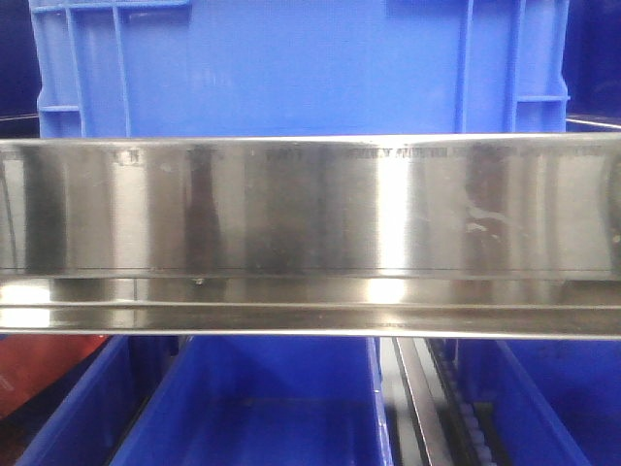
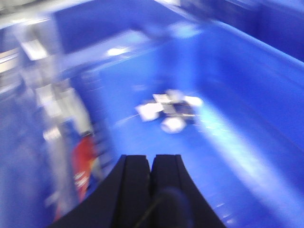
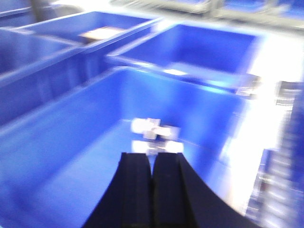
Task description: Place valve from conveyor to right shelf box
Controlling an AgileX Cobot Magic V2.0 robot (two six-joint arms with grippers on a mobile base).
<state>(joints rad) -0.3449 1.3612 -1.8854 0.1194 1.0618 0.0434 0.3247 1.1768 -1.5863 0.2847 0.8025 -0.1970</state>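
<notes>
Valve (image 2: 170, 110), a pale metal fitting blurred in both wrist views, lying on the floor of a blue box (image 2: 247, 142), in its far corner and up against the wall. Left gripper (image 2: 151, 167) and right gripper (image 3: 152, 164) each hang above a blue box floor with black jaws pressed together and nothing between them. In the right wrist view the valve (image 3: 154, 133) sits just beyond the closed jaws; whether both cameras look into the same box cannot be told. Judged from this, the valve is already off the conveyor, which no view shows, and the remaining step appears to be the release and retreat. To do it well, each arm should lift straight up, clear of the box rim, without dragging the fitting. Front view: right shelf (image 1: 310, 209), its brushed steel rail crossing the frame, a blue crate (image 1: 291, 68) standing above it and further blue bins (image 1: 262, 408) below. Surroundings otherwise bright; motion blur hides finer detail.
</notes>
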